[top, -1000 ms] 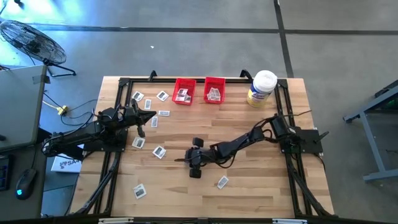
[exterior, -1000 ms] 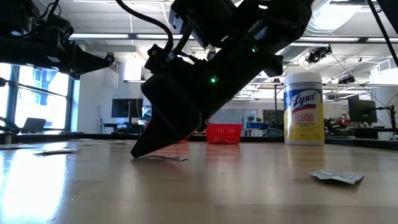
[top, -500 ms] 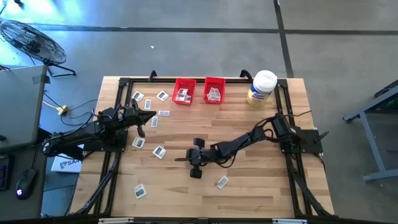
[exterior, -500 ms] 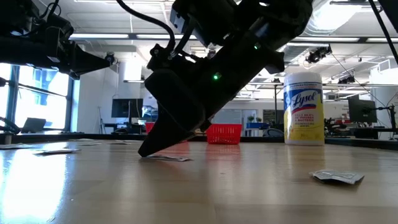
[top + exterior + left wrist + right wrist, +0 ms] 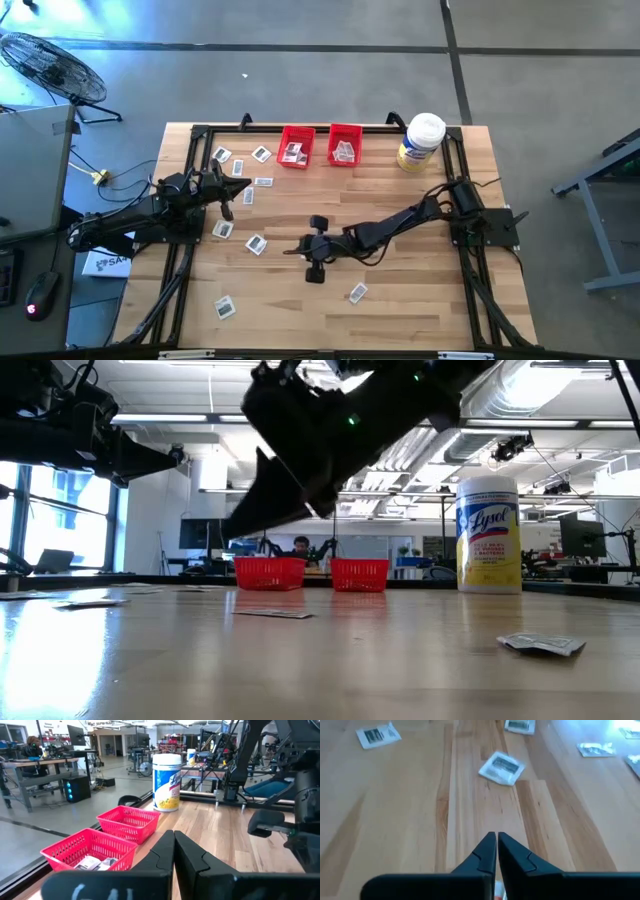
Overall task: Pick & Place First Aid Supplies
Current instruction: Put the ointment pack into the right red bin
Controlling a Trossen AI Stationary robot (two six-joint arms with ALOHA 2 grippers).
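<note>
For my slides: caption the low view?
Right gripper raised above wooden table, two red mesh bins behind.

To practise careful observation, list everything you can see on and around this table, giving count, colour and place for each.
loose packets: about eight, white-grey, scattered over the table's left half and near edge
binned packets: white-grey, inside both bins; count unclear
bins: two, red, side by side at the far edge
jar: one, white lid and yellow label, far right corner
table: one, light wood
fan: one, dark, on the floor beyond the far left corner
person: one, far back in the room
left tool: one, dark, shut, over the left side among packets
right tool: one, dark, shut, above the table's middle
</note>
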